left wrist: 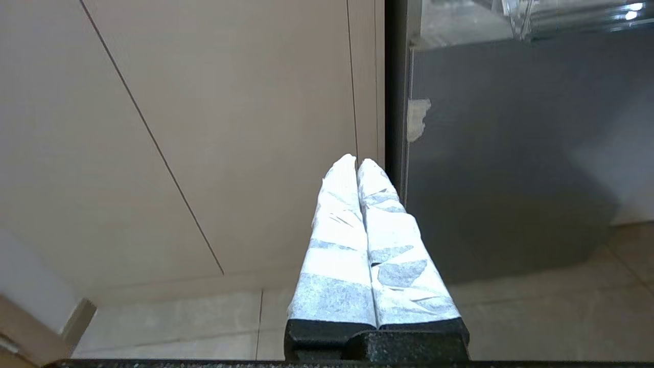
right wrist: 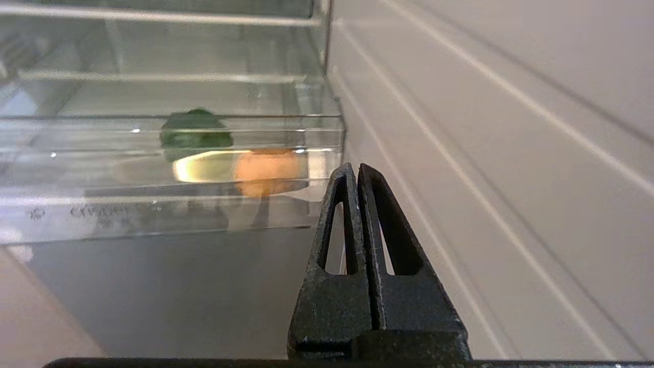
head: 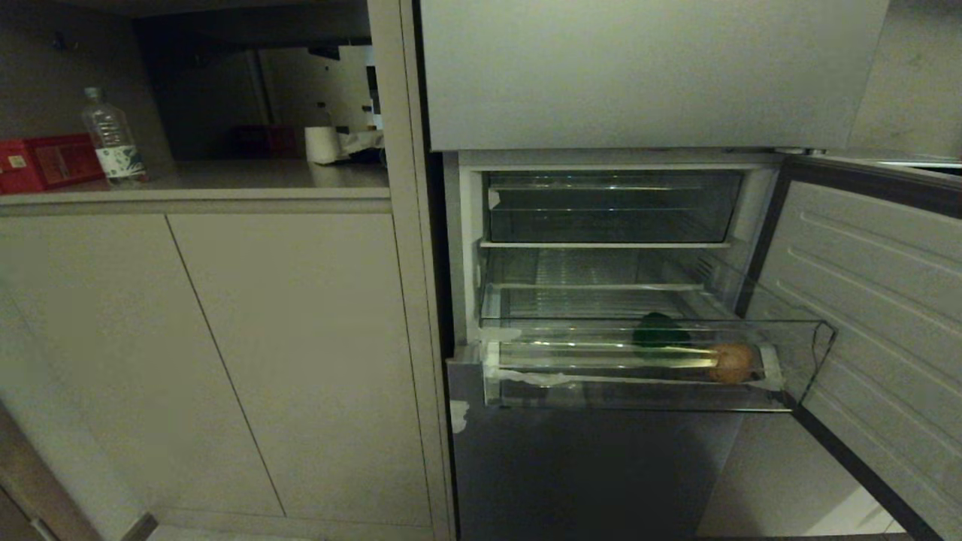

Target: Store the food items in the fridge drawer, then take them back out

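Both food items sit in the fridge drawer (head: 639, 391), which is pulled out: dark green item (head: 659, 330) mid-drawer, tan-brown item (head: 731, 363) just beside it at the front right corner. We read this as storing done, retrieval not yet started. Left end effector (left wrist: 356, 164) is closed and empty, low by the cabinet doors. Right end effector (right wrist: 354, 171) is closed and empty, outside the drawer's front right corner. Next we need to open the right one, clear the front wall, then drop onto the tan-brown item.

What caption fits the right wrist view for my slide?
Shut right gripper outside the pulled-out fridge drawer holding a green item and tan item.
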Controlling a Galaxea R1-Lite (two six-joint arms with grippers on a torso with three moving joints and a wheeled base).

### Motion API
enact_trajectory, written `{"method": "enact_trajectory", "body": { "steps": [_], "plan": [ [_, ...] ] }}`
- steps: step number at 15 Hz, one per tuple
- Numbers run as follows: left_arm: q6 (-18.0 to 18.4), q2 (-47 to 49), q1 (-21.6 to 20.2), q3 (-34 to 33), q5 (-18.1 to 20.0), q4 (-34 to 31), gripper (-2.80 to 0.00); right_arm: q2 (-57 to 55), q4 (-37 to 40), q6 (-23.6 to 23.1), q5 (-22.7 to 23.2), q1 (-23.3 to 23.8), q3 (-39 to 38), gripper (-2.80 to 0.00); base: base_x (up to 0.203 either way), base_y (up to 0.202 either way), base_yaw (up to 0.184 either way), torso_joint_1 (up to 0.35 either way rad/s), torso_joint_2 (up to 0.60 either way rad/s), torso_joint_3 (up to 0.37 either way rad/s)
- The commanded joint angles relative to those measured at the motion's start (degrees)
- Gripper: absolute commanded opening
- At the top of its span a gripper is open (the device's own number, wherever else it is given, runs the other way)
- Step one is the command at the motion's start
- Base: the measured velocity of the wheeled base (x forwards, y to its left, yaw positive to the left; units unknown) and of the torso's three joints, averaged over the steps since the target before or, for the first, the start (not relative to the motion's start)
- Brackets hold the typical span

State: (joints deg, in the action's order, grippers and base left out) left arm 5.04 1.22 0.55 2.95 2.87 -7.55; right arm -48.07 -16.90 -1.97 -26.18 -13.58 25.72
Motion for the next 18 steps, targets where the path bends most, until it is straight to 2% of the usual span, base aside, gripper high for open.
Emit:
{"method": "enact_trajectory", "body": {
  "steps": [1,3,7,11,18],
  "plan": [
    [-0.2,-1.3,0.0,0.0,-0.1,0.2,-2.80,-8.7,0.6,0.1,1.1,-0.3,2.7,-2.80,0.000,0.000,0.000,0.000,0.00,0.000],
    [-0.4,-1.3,0.0,0.0,-0.1,0.2,-2.80,-17.0,1.0,0.2,2.6,-3.1,4.9,-2.80,0.000,0.000,0.000,0.000,0.00,0.000],
    [-0.4,-1.2,0.0,0.0,-0.4,0.2,-2.80,-35.1,0.8,0.6,3.7,-12.1,7.8,-2.80,0.000,0.000,0.000,0.000,0.00,0.000],
    [-0.4,-1.3,0.0,0.0,-0.4,0.2,-2.80,-47.8,-6.6,0.8,2.2,-19.7,9.8,-2.80,0.000,0.000,0.000,0.000,0.00,0.000],
    [-0.4,-1.3,0.0,0.0,-0.4,0.2,-2.80,-54.2,-7.9,1.2,1.5,-20.1,17.0,-2.80,0.000,0.000,0.000,0.000,0.00,0.000]
  ]
}}
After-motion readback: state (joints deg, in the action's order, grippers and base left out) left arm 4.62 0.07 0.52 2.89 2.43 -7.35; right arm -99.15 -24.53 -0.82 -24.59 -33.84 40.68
